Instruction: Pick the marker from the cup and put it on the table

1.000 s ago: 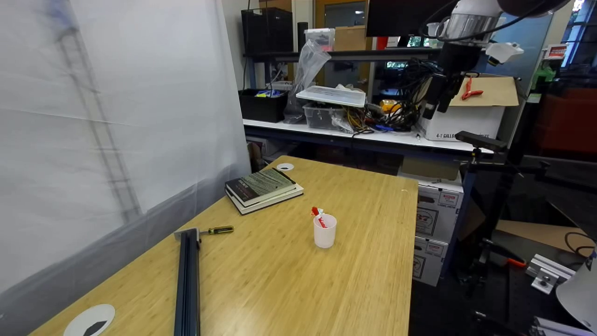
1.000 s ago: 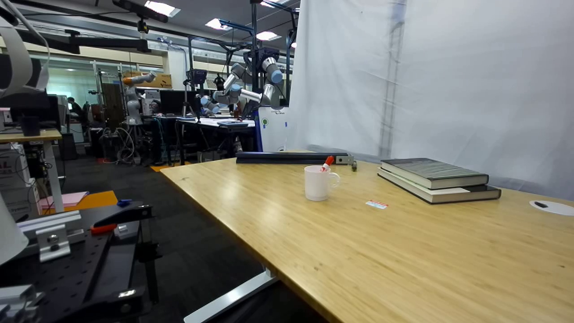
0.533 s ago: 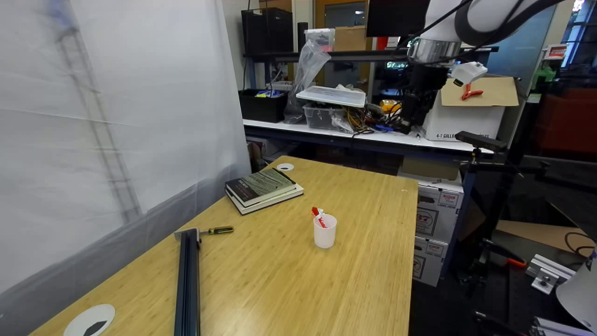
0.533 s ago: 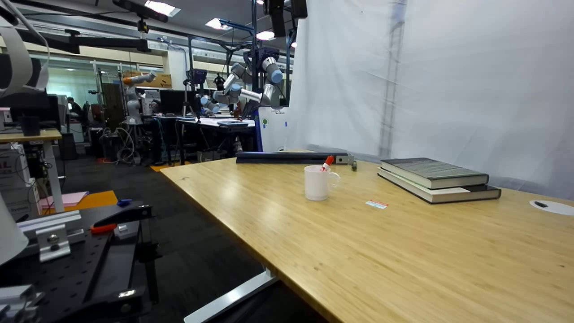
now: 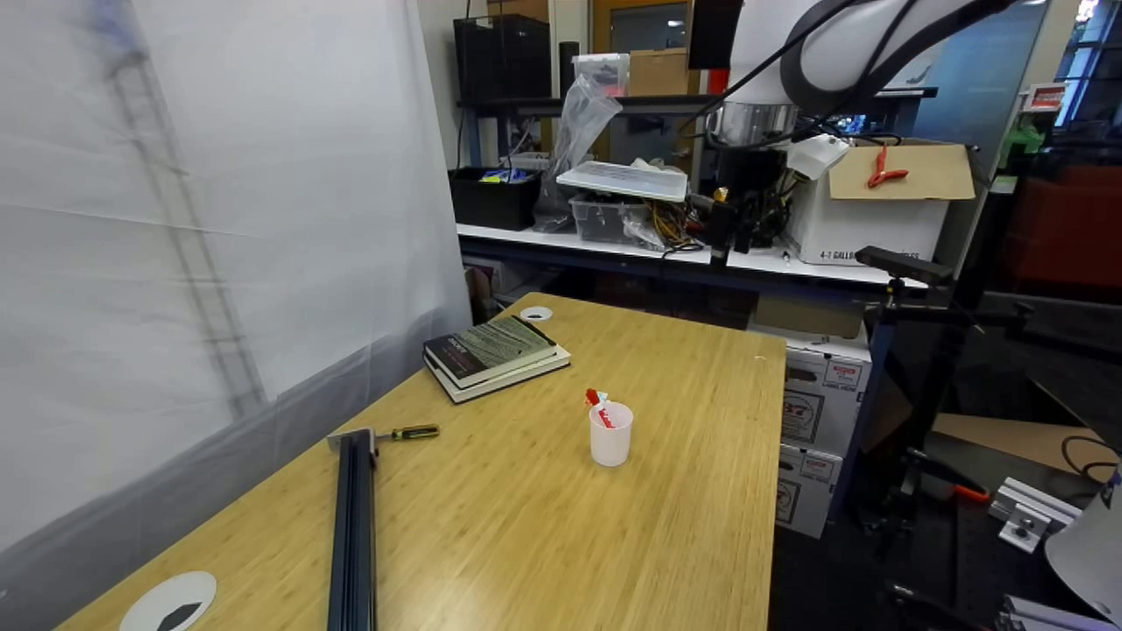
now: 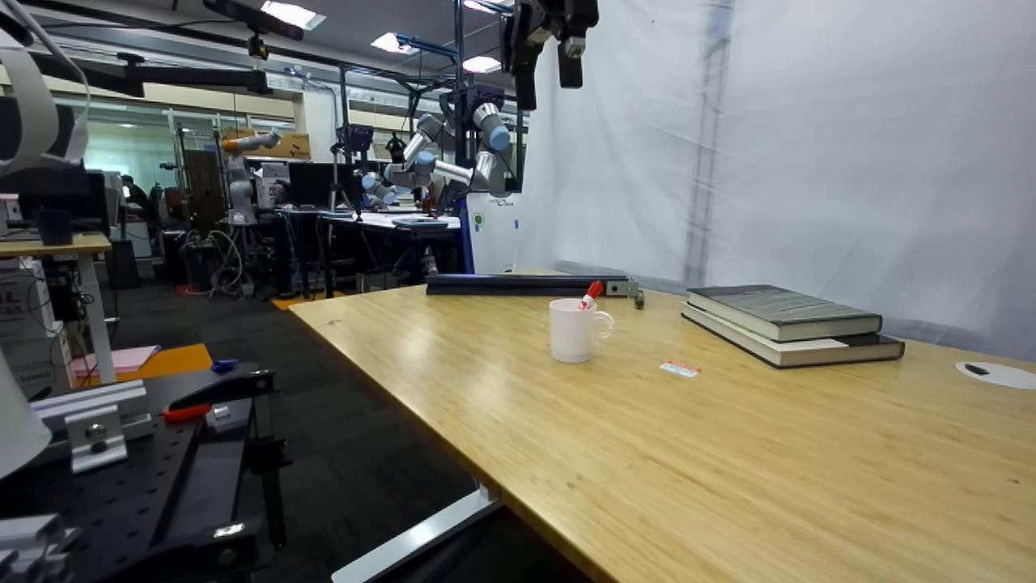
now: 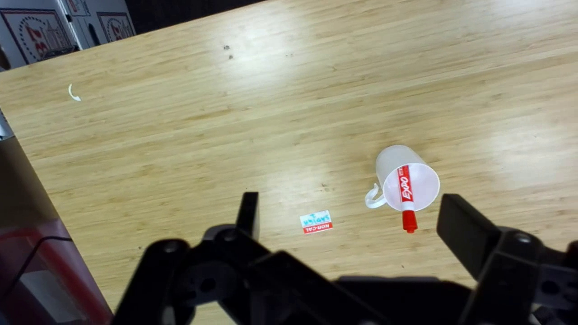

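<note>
A pale wood-grain surface point(image 6: 728, 453) stretches out in front of me. On it lies a long dark bar point(image 5: 352, 535), and well apart from that, two stacked books point(image 6: 785, 312). The end effector point(image 6: 549, 93) hangs high over the surface, its two fingers point(image 6: 571, 74) spread wide. The cup point(image 6: 571, 334) stands upright on that surface, well apart from the fingers. In that cup leans the marker point(image 7: 406, 189), its red cap jutting past the rim. So the marker is well below the end effector: in both exterior views it sits lower than the fingertips, and in the wrist view it shows between the two fingers, closer to the one on the right of that view. A small red-and-white label point(image 7: 316, 222) lies flat near the cup.
</note>
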You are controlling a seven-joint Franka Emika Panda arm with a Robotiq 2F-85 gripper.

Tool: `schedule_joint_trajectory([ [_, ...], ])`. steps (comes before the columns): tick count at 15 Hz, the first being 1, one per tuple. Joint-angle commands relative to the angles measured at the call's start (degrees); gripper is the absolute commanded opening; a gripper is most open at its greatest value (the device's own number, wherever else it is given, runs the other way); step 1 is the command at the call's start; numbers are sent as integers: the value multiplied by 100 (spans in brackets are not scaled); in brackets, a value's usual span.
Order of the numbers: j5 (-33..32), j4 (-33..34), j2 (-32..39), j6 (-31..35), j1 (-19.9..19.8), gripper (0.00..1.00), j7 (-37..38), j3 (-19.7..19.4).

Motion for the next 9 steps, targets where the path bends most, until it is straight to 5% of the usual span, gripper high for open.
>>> schedule_joint_trajectory([
  [1,-105,416,443,-129,68,100,-49,49],
  [9,57,708,1465,545,157,100,-59,26],
])
